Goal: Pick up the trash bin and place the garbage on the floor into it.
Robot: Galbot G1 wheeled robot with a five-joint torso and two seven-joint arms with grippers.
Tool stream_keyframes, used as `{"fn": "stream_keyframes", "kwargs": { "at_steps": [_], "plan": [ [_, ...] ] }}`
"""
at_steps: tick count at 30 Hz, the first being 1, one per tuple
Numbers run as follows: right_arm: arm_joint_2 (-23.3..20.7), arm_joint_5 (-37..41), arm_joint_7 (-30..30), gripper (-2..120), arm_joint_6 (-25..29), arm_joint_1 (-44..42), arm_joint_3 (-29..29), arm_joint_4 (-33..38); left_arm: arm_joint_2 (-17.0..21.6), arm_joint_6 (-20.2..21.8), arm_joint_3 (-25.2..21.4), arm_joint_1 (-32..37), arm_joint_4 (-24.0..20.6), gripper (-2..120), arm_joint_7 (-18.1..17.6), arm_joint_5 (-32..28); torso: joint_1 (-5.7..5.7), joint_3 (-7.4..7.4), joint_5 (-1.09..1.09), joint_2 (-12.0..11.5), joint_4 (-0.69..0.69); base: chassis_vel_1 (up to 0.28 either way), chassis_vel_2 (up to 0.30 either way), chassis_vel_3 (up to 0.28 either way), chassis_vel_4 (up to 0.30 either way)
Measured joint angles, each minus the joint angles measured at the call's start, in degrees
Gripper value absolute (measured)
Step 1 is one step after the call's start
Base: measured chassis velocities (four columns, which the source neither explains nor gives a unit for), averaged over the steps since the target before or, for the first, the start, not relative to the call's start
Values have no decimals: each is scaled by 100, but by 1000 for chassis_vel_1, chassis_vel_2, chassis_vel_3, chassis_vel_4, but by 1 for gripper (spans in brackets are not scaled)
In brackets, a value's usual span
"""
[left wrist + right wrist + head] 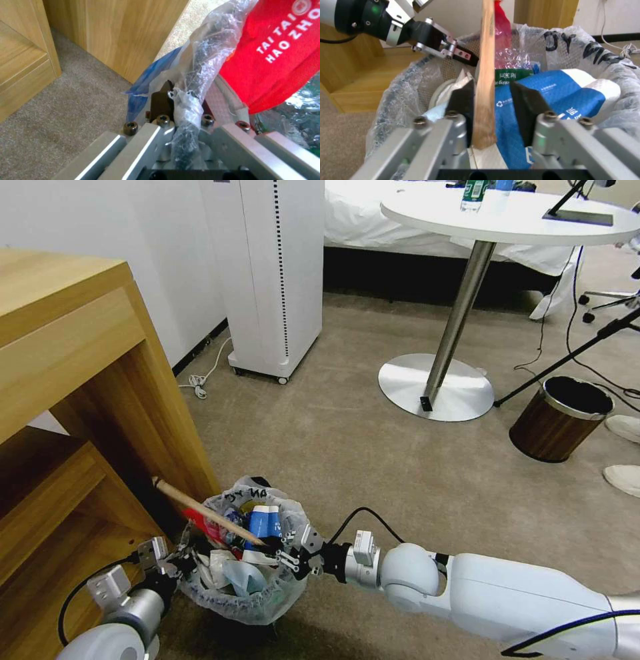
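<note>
Right gripper (pixel 490 100): you see its two dark fingers standing apart, one on each side of the wooden stick (pixel 207 511); one finger seems to touch the stick, the other leaves a gap, so I judge it not clamped.
Left gripper (pixel 180 105): it is clenched on the rim of the trash bin (pixel 241 607), with the crinkly bag liner (pixel 196 70) pinched between its fingers.
Wooden stick: stiff and light, I think; one end lies in the bin, the other leans out towards the wooden cabinet (pixel 80 400). Take it near the low end, as you do now.
Trash bin: it is just beside the cabinet, over the beige floor (pixel 373 447), between your two grippers. It looks full: red plastic bag (pixel 283 50), blue-white carton (pixel 560 92), white wrappers.
Handling of bin: probably light, but the liner is thin and slippery; hold the hard rim together with the plastic, not the plastic alone.
Farther off: a brown wood-grain bin (pixel 560 419) near the round table's foot (pixel 437 387).
</note>
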Motion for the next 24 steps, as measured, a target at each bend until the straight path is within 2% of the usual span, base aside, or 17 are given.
{"fn": "stream_keyframes", "kwargs": {
  "at_steps": [2, 10, 11, 13, 14, 18, 24],
  "plan": [
    [1, 0, -1, 38, 4, 0, 0, 4, 0, 0, 0, 0, 2, 1, 0, 1, 0, 0, 0, 0, 0, 0, 0, 0, 0],
    [-30, 20, 0, 71, 13, -2, 69, 113, -3, 0, -7, 14, -10, 1, 0, 8, 0, 0, 0, 0, 0, 0, 0, 0, 0],
    [-30, 20, 0, 71, 13, -2, 69, 113, -3, 0, -7, 14, -10, 1, 0, 8, 0, 0, 0, 0, 0, 0, 0, 0, 0],
    [-44, 35, -2, 82, 16, -27, 141, 149, -4, -1, -12, 30, -28, 1, 0, 10, 0, 0, 0, 0, 0, 0, 0, 0, 0],
    [-44, 35, -2, 82, 16, -27, 141, 149, -4, -1, -12, 30, -28, 1, 0, 10, 0, 0, 0, 0, 0, 0, 0, 0, 0],
    [-88, 89, -11, 97, 42, -78, 329, 248, -3, 0, -28, 50, -52, 1, -3, 12, 0, 0, 1, 0, 0, 0, 0, 0, 0],
    [-176, 147, -20, 100, 100, -107, 545, 393, -4, 2, -37, 74, -49, 1, -22, 18, 0, 0, 0, 0, 0, 0, 0, 0, 0]
  ]
}}
